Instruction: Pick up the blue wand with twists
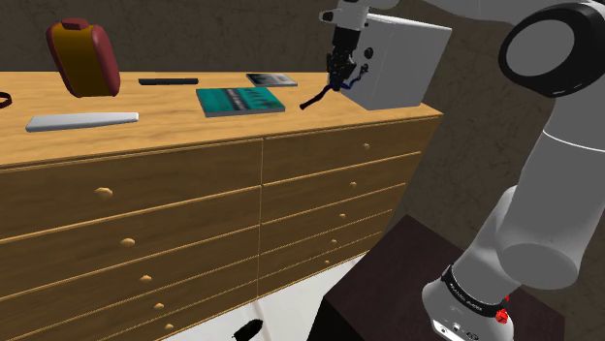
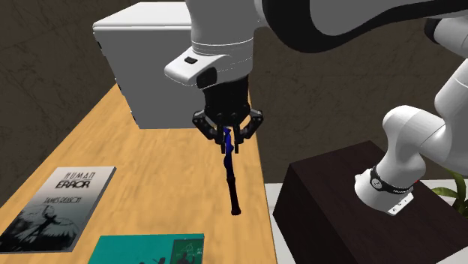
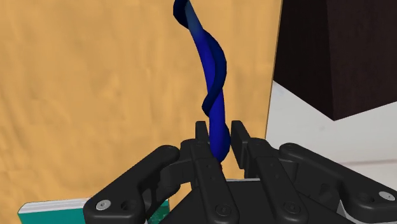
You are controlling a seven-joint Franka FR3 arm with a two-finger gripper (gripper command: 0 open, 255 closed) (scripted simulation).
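Observation:
The blue twisted wand (image 2: pixel 231 176) hangs slanted from my gripper (image 2: pixel 228 144), which is shut around its middle. Its dark lower tip points down at the wooden dresser top (image 2: pixel 165 187) near the edge; whether it touches the wood I cannot tell. In the shoulder view the gripper (image 1: pixel 341 79) is over the dresser's right end, just in front of a white box, and the wand (image 1: pixel 318 96) trails down to the left. In the wrist view the wand (image 3: pixel 214 70) spirals away from between the fingers (image 3: pixel 201 135), with the gripper (image 3: pixel 220 137) clasping it.
The white box (image 1: pixel 398 58) stands close behind the gripper. A teal book (image 1: pixel 240 100), a grey-covered book (image 2: pixel 64 206), a black bar (image 1: pixel 168 81), a grey flat piece (image 1: pixel 82 120) and a red bag (image 1: pixel 84 58) lie further along the dresser. The dark stand (image 2: pixel 337 195) is beside the dresser's edge.

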